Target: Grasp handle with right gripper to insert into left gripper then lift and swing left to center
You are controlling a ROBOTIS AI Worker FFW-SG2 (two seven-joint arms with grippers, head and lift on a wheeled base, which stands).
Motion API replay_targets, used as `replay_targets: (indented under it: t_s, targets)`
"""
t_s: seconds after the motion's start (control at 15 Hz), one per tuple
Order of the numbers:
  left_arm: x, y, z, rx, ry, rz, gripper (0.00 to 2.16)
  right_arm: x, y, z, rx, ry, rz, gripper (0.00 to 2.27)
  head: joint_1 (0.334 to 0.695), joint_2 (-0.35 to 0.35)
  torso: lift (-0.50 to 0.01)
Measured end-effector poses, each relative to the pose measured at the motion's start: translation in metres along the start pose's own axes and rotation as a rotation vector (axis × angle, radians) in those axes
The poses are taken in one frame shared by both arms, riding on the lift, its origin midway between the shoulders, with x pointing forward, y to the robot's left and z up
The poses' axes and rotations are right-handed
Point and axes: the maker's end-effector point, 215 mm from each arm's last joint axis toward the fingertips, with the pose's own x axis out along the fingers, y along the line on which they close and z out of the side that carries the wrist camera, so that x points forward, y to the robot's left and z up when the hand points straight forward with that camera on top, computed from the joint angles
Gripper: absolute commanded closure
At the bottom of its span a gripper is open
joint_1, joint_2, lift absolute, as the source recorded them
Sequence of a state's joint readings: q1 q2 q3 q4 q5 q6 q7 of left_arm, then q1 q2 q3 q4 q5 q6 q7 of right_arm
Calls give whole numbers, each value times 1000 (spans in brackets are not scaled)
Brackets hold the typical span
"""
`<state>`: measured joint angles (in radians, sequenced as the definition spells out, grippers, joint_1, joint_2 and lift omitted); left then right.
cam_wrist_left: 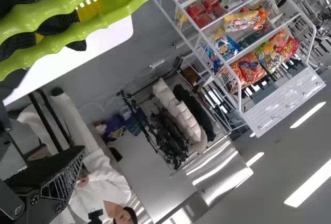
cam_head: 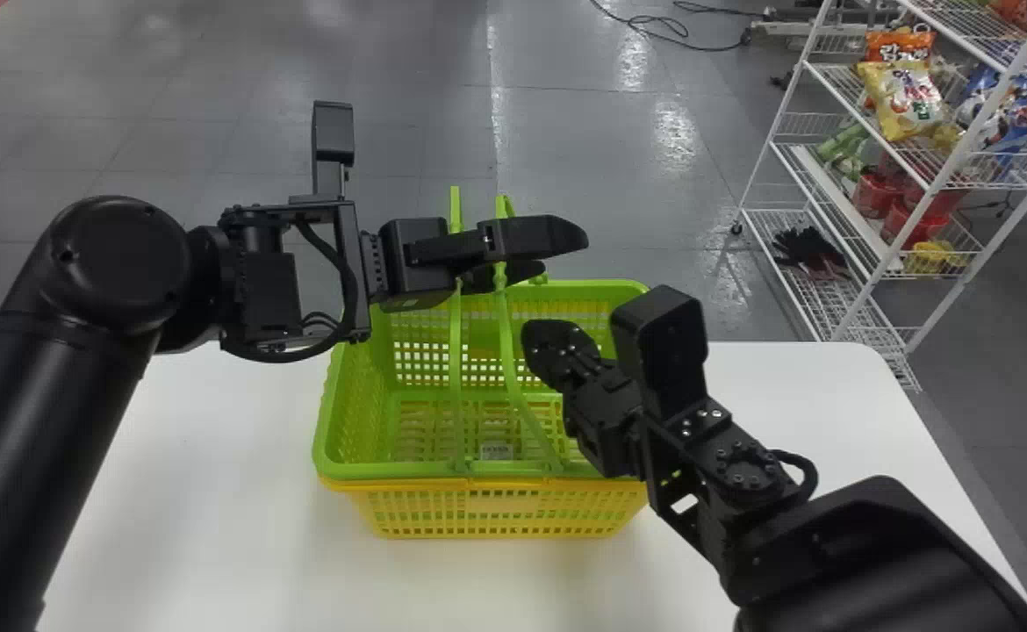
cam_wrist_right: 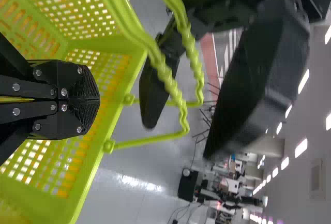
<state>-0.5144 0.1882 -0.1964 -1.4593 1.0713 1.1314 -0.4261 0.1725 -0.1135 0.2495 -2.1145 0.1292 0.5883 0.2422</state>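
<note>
Two grippers, two raised handles, two nested baskets.
The left gripper's [cam_head: 563,254] jaws are spread, with both handles [cam_head: 506,338] between them, unpinched; the right gripper's [cam_head: 538,349] jaws are pressed together, holding neither handle, above the basket interior and right of the handles. Around them are one green basket [cam_head: 327,430] and one yellow basket [cam_head: 505,524] beneath it, on one white table [cam_head: 197,491]; one wire rack [cam_head: 796,167] stands beyond, to the right.

White rack [cam_head: 944,173] on grey floor [cam_head: 566,132]
</note>
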Motion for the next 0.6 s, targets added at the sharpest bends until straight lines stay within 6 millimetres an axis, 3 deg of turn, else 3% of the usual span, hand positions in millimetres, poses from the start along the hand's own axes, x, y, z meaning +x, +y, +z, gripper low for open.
replay_targets:
  t_s: [0.2,0.4,0.47,0.6]
  targets:
    - [-1,-2,3,-6,-5,-12,140,-31,-38,-8,53,-6,-64,2007,690,-161,-93]
    - [-2,-5,6,-27,-18,-35,140,-64,-63,-27,92,-21,-115,1959,695,-201,-93]
    - [-2,-5,6,-31,-22,-39,140,-75,-71,-36,98,-22,-134,1710,695,-224,-93]
    - [-2,-4,7,-44,-28,-49,140,-91,-83,-57,99,-10,-166,765,695,-250,-93]
